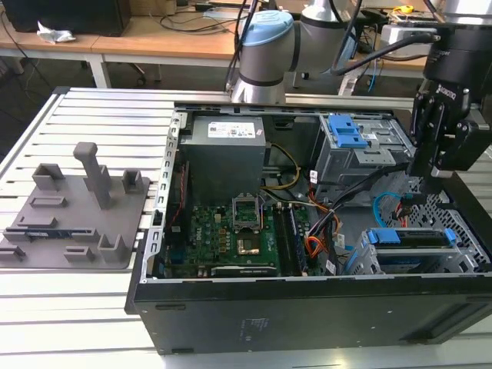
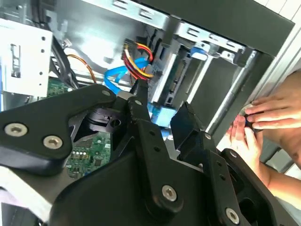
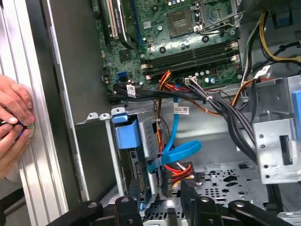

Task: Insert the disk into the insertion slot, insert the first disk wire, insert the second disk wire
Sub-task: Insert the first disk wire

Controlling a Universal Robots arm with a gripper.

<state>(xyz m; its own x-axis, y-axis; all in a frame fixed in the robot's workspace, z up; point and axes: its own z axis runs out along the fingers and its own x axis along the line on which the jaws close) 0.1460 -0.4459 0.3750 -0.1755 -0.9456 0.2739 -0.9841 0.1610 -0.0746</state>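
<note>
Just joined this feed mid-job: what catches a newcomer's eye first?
The open computer case, green motherboard in its middle, dominates the exterior view. At that view's right the robot's hand hangs over the blue-framed disk in the insertion slot. In both wrist views a person's hands rest beside the case.

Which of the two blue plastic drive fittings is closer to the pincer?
The blue carrier on the disk, just below the pincer in the exterior view; the blue latch on the larger cage sits farther away.
</note>
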